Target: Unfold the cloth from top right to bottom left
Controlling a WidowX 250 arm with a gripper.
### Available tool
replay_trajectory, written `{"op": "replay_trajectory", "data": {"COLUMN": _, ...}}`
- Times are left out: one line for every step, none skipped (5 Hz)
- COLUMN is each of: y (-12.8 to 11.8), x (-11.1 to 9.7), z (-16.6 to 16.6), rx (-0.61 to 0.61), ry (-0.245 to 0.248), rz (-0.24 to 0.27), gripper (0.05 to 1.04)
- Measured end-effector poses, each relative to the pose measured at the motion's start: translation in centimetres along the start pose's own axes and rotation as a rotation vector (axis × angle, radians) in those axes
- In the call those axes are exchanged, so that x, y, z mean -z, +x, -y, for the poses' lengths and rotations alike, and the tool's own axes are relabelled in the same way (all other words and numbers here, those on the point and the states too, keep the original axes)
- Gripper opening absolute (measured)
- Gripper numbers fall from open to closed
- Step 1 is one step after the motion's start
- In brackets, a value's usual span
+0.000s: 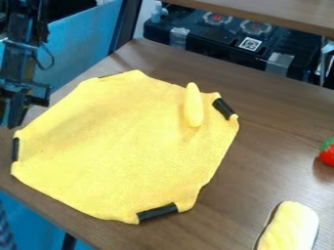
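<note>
Brown surface (pixel 261 146) carries yellow cloth (pixel 124 146), mostly flat, left of center; black case (pixel 215 46) behind bears square code label (pixel 250 44); hand (pixel 14 117) at upper left, can't tell if spread or pressed together.

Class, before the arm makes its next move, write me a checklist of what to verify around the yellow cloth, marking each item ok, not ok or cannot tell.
1. Yellow cloth spread out on the table: ok, broadly open, though its outline is uneven.
2. Cloth free of objects: not ok, a slim yellow object is on its upper right part.
3. No fold tucked underneath: cannot tell.
4. Gripper off the cloth: ok, at the upper left, beside it.
5. Red strawberry away from the cloth: ok, at the right edge.
</note>
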State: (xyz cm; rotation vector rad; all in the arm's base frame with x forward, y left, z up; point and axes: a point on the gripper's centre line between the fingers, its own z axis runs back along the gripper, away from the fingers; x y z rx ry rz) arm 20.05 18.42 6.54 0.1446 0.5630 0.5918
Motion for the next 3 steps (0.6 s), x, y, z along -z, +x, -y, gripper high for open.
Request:
{"op": "replay_trajectory", "data": {"y": -0.4, "x": -1.4, "z": 0.5, "rx": 0.014, "ry": 0.002, "rz": 0.116, "gripper": 0.753}}
{"op": "replay_trajectory", "data": {"y": -2.1, "x": -5.7, "z": 3.2, "rx": 0.176, "ry": -0.001, "rz": 0.448, "gripper": 0.987}}
{"op": "replay_trajectory", "data": {"y": -4.8, "x": -9.8, "z": 5.2, "rx": 0.368, "ry": -0.124, "rz": 0.677, "gripper": 1.001}}
